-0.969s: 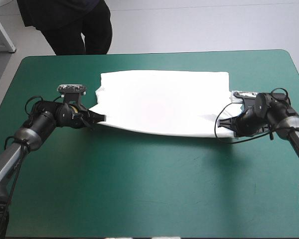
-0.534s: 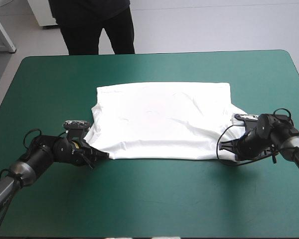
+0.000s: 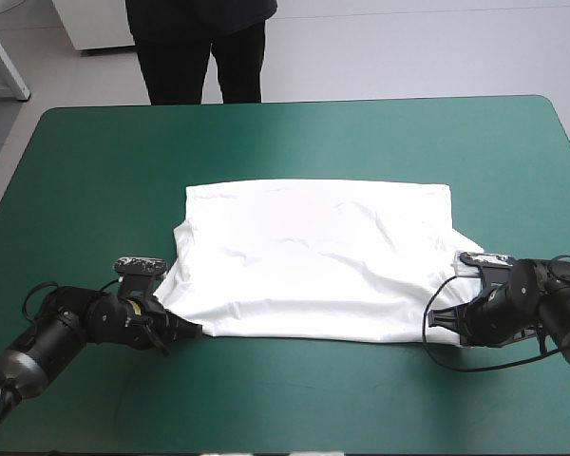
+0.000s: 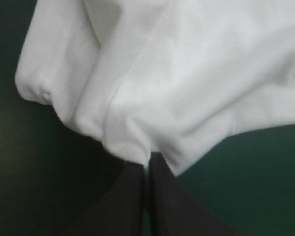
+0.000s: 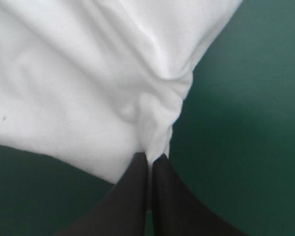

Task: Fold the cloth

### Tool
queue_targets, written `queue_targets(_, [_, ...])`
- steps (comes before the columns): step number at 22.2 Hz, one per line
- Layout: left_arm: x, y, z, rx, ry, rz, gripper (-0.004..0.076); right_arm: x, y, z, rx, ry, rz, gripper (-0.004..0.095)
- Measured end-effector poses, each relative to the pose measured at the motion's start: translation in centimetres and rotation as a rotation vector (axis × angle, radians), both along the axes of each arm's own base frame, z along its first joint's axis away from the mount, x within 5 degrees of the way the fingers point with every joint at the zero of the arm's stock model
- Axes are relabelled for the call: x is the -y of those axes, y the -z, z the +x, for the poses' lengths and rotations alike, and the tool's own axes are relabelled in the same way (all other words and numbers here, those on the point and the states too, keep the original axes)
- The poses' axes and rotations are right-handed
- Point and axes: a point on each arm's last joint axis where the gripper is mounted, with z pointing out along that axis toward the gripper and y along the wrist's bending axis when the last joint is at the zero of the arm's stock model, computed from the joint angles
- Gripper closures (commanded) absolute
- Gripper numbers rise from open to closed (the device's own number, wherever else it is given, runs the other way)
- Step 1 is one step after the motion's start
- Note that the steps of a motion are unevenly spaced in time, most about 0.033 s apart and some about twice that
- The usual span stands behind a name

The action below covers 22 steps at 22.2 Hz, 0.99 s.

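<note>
Teal-green worktop carries the white T-shirt, spread roughly flat at centre, lightly wrinkled, its near edge reaching both arms. Left gripper pinches the near left corner, all but closed on bunched fabric. Right gripper likewise clamps the near right corner, with the cloth puckered at its tips.
</note>
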Motion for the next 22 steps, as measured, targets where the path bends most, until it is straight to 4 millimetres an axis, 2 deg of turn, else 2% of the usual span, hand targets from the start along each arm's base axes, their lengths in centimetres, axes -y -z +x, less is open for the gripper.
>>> queue_targets(2, [0.0,0.0,-0.1,-0.012,0.003,0.003,0.0726,0.0,0.0,0.0,0.0,0.0,0.0,0.0886])
queue_targets(4, [-0.1,0.1,-0.3,-0.027,0.041,0.021,0.0646,0.0,0.0,-0.1,-0.007,-0.001,0.0,0.0749])
queue_targets(7, [-0.1,0.1,-0.6,-0.051,0.079,0.04,0.0423,0.0,-0.2,-0.3,-0.041,-0.008,-0.001,0.0509])
queue_targets(9, [-0.1,-0.5,-0.6,-0.077,0.089,0.045,0.0335,0.0,-1.1,0.1,-0.029,-0.012,-0.001,0.0456])
queue_targets(17, [0.1,-5.3,1.0,0.027,0.116,0.075,0.0332,0.2,-7.8,2.7,0.187,-0.026,-0.034,0.0457])
queue_targets(22, [-0.1,-8.0,1.9,0.124,0.12,0.112,0.0356,0.6,-9.3,3.0,0.227,-0.007,-0.082,0.0458])
